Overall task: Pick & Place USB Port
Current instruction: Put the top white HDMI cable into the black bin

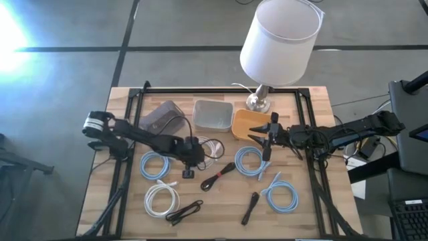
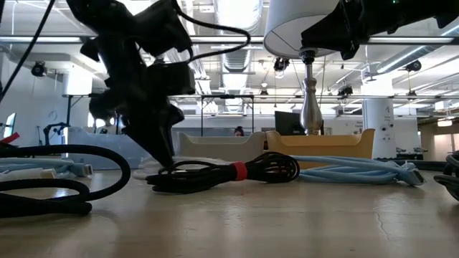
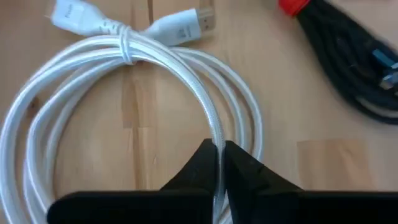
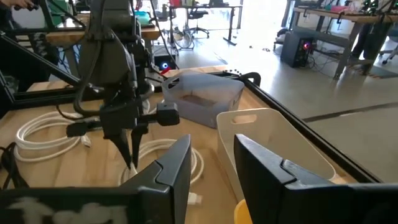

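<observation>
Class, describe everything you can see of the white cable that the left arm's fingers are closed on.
The white cable is a braided-looking cord wound in a loose round coil, bound by a thin tie near its two white plugs with metal tips. It lies flat on the wooden table. The left gripper pinches one strand of the coil between its dark fingers.

No readable text, labels, brands, numbers or signs on anything in any view.

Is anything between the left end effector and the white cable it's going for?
Nothing visible. The left end effector is already shut on a strand of the white cable on the table; the right end effector hangs open over the yellow bin.
</observation>
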`<state>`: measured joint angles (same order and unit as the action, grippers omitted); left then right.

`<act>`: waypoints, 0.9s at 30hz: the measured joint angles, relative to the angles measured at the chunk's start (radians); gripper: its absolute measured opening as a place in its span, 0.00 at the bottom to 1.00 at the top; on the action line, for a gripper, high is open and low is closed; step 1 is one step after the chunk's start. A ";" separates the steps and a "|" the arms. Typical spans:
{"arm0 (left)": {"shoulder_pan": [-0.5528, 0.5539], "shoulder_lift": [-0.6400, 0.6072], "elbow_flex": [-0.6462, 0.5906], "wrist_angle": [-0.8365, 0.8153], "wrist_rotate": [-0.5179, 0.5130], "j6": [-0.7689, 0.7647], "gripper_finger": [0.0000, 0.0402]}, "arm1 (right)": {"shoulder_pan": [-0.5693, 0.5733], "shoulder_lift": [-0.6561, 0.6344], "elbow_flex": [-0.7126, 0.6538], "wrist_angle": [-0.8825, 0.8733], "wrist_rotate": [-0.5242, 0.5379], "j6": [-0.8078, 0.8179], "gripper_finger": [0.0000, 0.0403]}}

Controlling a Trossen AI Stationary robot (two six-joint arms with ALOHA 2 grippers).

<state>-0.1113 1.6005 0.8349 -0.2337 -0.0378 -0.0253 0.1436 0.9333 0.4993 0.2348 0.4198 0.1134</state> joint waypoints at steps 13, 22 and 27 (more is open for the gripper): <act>-0.073 -0.227 0.121 -0.246 -0.028 -0.087 0.05 | 0.000 0.000 0.000 0.000 0.000 0.011 0.25; -0.122 -0.438 0.179 -0.547 -0.395 -0.161 0.06 | 0.000 0.000 0.000 0.000 0.001 0.007 0.26; -0.117 -0.517 0.176 -0.781 -0.586 -0.336 0.07 | 0.000 0.000 0.000 0.000 0.001 0.007 0.25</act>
<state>-0.2283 1.0836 1.0107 -1.0143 -0.6238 -0.3616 0.1432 0.9329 0.4988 0.2352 0.4206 0.1204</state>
